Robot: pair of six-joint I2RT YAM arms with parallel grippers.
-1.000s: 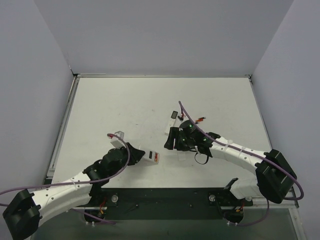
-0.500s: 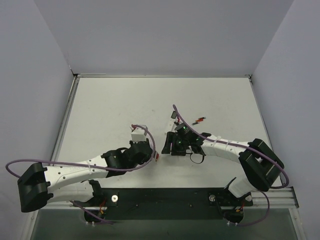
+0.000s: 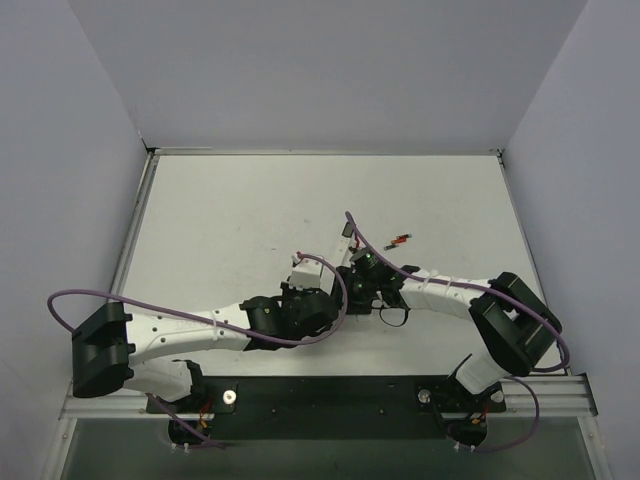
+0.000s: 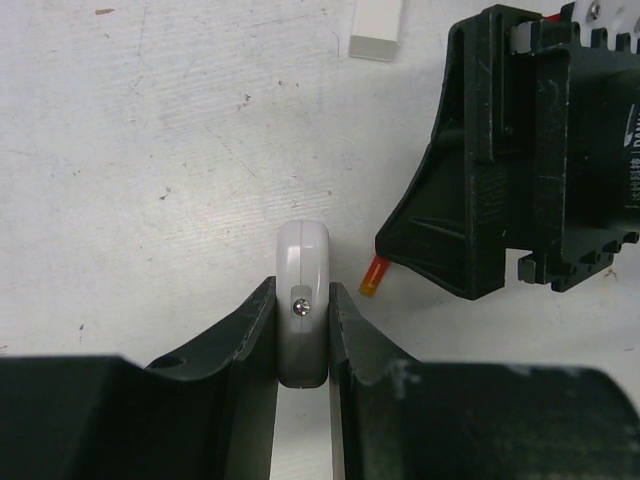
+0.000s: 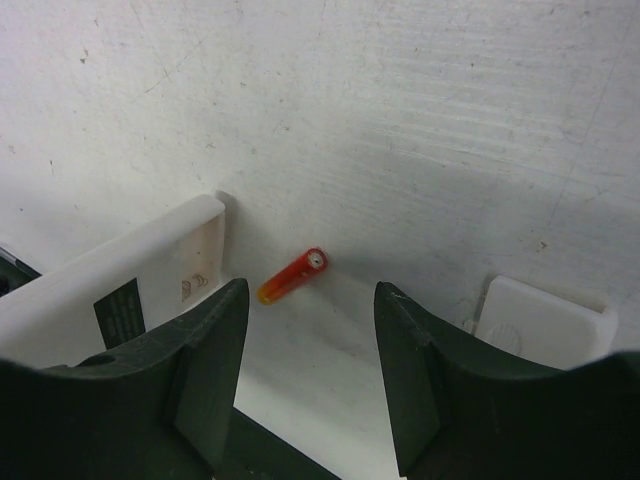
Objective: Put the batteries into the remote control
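My left gripper (image 4: 302, 330) is shut on the remote control (image 4: 302, 290), a white body held edge-on with a small screw showing between the jaws. The same remote (image 5: 130, 285) appears at the left of the right wrist view, its white face and a dark label turned up. A red battery (image 5: 291, 276) lies on the table beside that remote's end, and its orange tip (image 4: 369, 275) peeks out under the right gripper. My right gripper (image 5: 310, 300) stands open low over the table, the battery just ahead of its fingers. In the top view both grippers (image 3: 325, 300) (image 3: 347, 285) meet mid-table.
More small batteries (image 3: 401, 239) lie on the table behind the right arm. A slim white remote with a dark end (image 3: 347, 230) lies beyond the grippers. A white plastic piece (image 5: 540, 320) sits right of the right fingers, and another white block (image 4: 378, 30) lies ahead of the left gripper.
The left arm has swung right across the table, carrying the remote up to the right gripper. The right gripper has moved down toward the table and its jaws have narrowed a little.
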